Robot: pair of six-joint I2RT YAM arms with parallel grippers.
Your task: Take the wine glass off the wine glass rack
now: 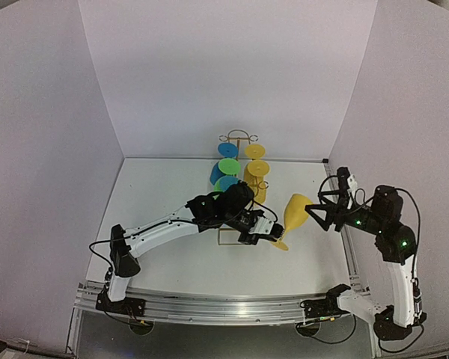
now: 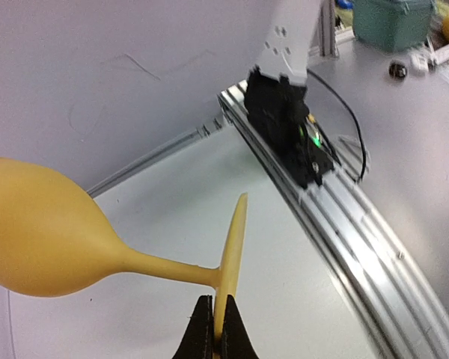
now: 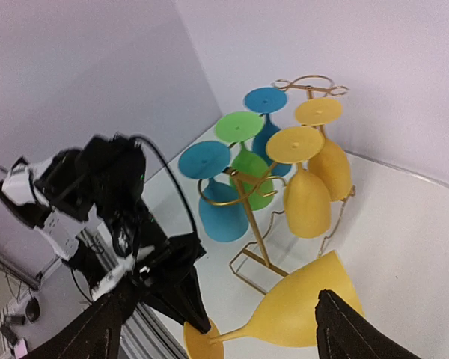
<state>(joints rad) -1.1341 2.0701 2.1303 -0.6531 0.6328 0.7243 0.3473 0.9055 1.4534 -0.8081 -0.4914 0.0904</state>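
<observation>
The gold wire wine glass rack (image 1: pixel 239 137) stands at the table's back middle, also in the right wrist view (image 3: pixel 263 224). A yellow wine glass (image 1: pixel 295 210) is off the rack and held on its side in the air to the rack's right. My left gripper (image 1: pixel 272 235) is shut on the rim of its round foot (image 2: pixel 231 247), with the bowl (image 2: pixel 37 238) pointing away. My right gripper (image 1: pixel 315 206) is open, its fingers (image 3: pixel 346 330) on either side of the glass's bowl (image 3: pixel 307 307) and apart from it.
Blue (image 3: pixel 223 209), green (image 3: pixel 248 161) and yellow (image 3: pixel 308 198) glasses hang upside down on the rack. A metal rail (image 1: pixel 209 305) runs along the near edge. White walls close off the back and sides. A teal bin (image 2: pixel 393 21) sits beyond the table.
</observation>
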